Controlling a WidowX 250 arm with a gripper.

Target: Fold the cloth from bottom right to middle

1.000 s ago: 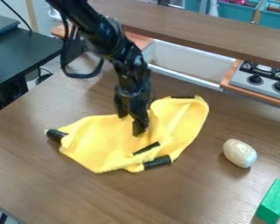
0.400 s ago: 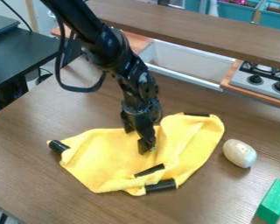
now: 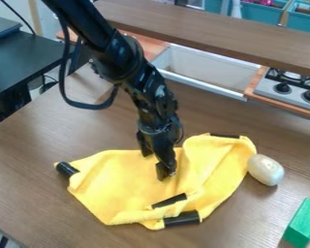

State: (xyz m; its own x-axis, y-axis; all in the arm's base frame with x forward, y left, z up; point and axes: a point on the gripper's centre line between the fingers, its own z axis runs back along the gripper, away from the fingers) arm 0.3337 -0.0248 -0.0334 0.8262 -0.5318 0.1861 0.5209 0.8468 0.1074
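My gripper [image 3: 158,167] hangs down onto the upper middle of the yellow cloth [image 3: 125,181], its tips at the cloth's surface. The cloth lies rumpled on the brown table, with a raised fold on its right side. Black pieces mark its left corner, its top right edge and its lower edge, where two of them lie close together. The cloth's right edge is right beside the white egg-shaped object. From this angle I cannot tell how far apart the fingertips are or whether cloth is between them.
The white egg-shaped object [image 3: 266,170] rests on the table [image 3: 47,203] at the right. A green block [image 3: 302,223] lies at the lower right. Behind the table's far side are a white sink [image 3: 206,68] and a toy stove [image 3: 290,87], with a brown shelf [image 3: 216,36] beyond.
The gripper has come down the view and slightly right. The whole cloth has slid the same way, bringing its right edge up to the white object.
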